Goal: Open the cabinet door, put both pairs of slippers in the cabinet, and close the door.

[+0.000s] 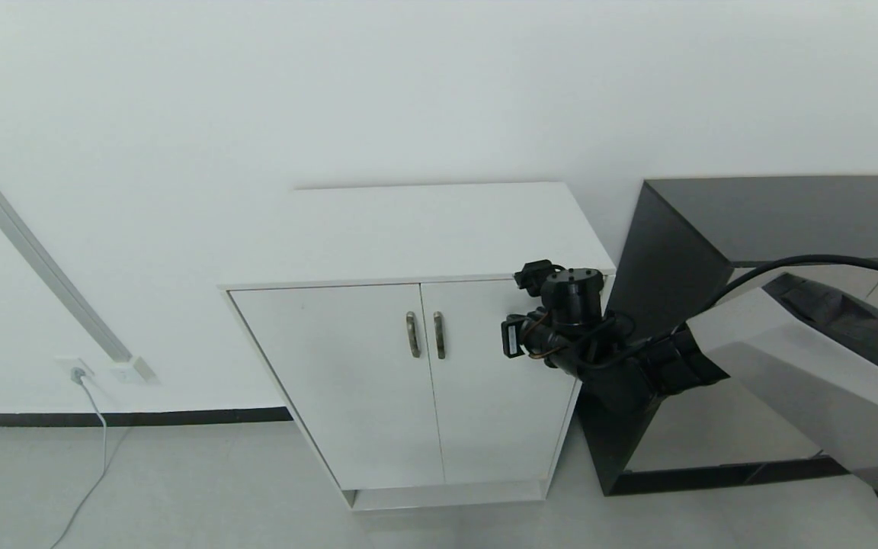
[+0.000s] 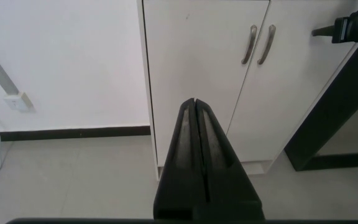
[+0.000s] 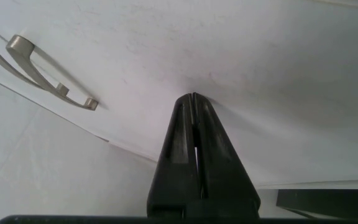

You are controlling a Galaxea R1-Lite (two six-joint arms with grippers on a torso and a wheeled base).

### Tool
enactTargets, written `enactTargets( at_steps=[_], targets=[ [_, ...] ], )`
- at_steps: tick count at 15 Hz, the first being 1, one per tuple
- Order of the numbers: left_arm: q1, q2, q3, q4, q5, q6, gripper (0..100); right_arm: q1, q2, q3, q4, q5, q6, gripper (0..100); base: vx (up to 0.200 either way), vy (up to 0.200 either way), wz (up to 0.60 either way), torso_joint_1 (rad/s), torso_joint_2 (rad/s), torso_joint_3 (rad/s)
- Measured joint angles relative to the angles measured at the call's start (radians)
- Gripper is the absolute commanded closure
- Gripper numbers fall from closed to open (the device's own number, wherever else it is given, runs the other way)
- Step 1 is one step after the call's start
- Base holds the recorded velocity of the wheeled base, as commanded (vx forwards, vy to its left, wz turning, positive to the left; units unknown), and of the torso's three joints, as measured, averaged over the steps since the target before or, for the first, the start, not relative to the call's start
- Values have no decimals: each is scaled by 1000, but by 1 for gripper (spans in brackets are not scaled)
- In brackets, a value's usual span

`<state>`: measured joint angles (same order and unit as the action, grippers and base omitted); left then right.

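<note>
The right jaws were clenched tight, with nothing between them, their tips pointed at the face of the white cabinet's [image 1: 408, 229] right door [image 1: 496, 396]; whether they touched the panel could not be told. The left jaws were likewise pressed together and empty, held well back from the cabinet and low above the grey floor [image 1: 180, 488].

In the head view the right arm [image 1: 637, 366] came in from the right edge of the frame and ended at the right door's upper outer corner, right of the two metal handles [image 1: 412, 334]. The handles stood upright, side by side, where the right door met the left door [image 1: 340, 381]. Both doors were shut.

The cabinet stood in the centre of the frame, its back against a white wall. A dark unit [image 1: 668, 252] stood just beside it on the right. At lower left, a wall socket [image 1: 77, 372] held a plug, its cable [image 1: 100, 450] trailing down to the floor.
</note>
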<state>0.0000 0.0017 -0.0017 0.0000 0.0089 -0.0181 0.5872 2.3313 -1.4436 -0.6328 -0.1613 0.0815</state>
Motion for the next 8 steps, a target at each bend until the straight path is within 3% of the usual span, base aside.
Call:
enactTargets(
  at_steps=[8],
  targets=[
    [0, 0, 0, 0, 0, 0, 100, -3, 10, -18, 1, 0, 0, 100, 0, 0, 0, 0, 0, 0]
  ],
)
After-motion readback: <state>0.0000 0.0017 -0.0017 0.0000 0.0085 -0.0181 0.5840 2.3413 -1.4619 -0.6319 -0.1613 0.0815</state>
